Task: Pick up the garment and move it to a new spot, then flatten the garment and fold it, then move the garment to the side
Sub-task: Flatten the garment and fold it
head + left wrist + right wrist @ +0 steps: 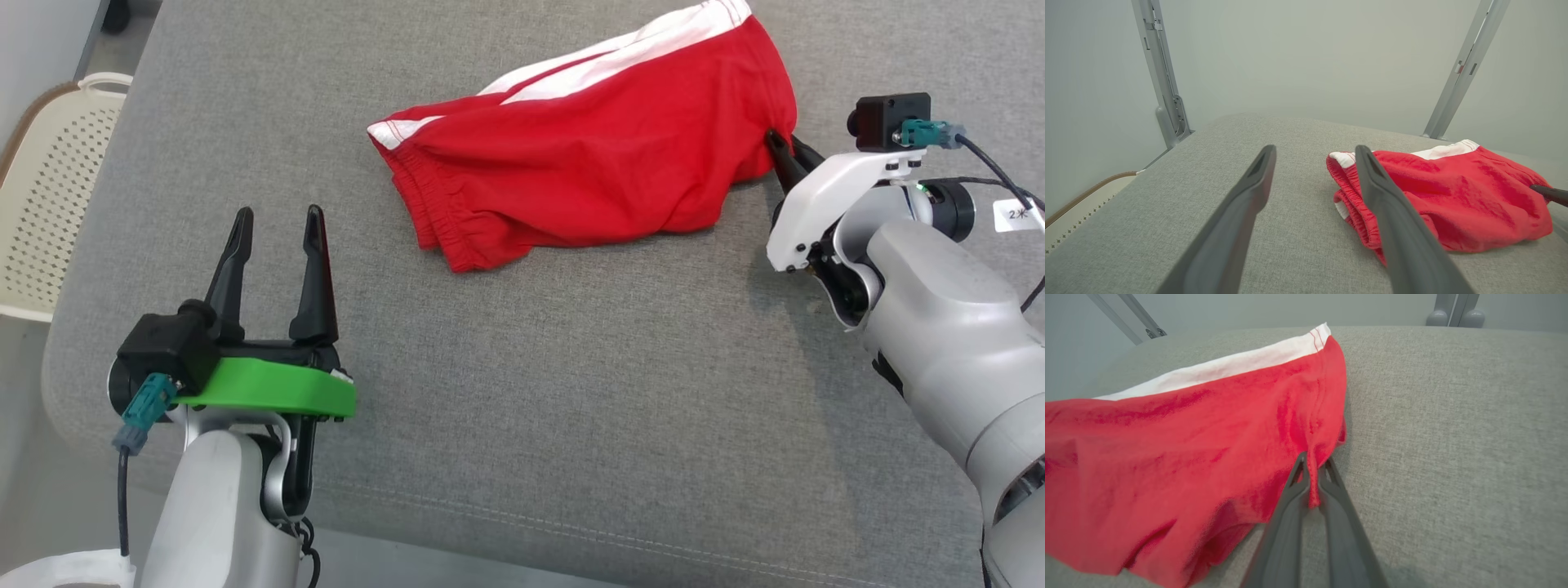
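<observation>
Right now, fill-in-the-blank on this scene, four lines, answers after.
1. The right claw is shut on an edge of the ____ shorts.
2. The left claw stands ____, apart from the shorts and holding nothing.
3. The shorts lie on a ____ fabric surface.
4. A ____ band runs along the far side of the shorts.
Missing words: red; open; grey; white.
</observation>
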Tool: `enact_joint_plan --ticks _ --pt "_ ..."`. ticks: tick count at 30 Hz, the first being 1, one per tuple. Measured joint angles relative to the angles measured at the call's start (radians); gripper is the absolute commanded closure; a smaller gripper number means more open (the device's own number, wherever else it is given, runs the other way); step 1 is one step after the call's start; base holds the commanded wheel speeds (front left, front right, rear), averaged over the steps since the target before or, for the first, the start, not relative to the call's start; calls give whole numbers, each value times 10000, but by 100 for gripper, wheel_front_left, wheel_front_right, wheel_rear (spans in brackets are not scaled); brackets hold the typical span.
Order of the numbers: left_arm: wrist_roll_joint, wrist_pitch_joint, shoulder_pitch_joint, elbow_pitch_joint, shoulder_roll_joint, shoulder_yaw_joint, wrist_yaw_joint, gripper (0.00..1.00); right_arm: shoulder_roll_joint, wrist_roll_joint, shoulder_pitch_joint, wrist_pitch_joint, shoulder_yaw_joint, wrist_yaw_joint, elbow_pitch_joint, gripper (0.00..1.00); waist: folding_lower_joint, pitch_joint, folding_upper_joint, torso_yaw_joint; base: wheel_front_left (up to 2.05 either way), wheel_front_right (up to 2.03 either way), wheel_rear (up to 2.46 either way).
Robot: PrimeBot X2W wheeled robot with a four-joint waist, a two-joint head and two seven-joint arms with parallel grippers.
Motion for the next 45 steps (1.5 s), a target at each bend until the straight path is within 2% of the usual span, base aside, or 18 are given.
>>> enact_joint_plan --ticks 13,19,27,32,44,45 --pt "291 -2 935 88 0 234 -13 0 -192 1133 1873 -464 -196 0 -1801 100 0 -1162 0 -492 0 0 0" --pt "410 -2 1312 40 -4 360 -17 0 -291 1225 2833 -512 -303 0 -2504 100 0 -1650 0 -863 0 0 0" --pt "477 -2 1561 -56 -2 380 -44 0 -339 1292 3882 -514 -899 0 -3022 100 0 -2062 0 -1271 0 0 0" --pt "481 -2 1671 -59 -2 399 -44 0 -295 1243 4398 -522 -880 0 -3266 100 0 -2197 0 -1382 0 0 0" --pt "504 -2 1825 -50 -2 416 -56 0 -261 974 4825 -522 -1383 0 -3350 100 0 -2392 0 -1545 0 0 0" --pt "504 0 1842 -38 -2 418 -59 0 -213 970 4841 -522 -1398 0 -3269 62 0 -2395 0 -1562 0 0 0"
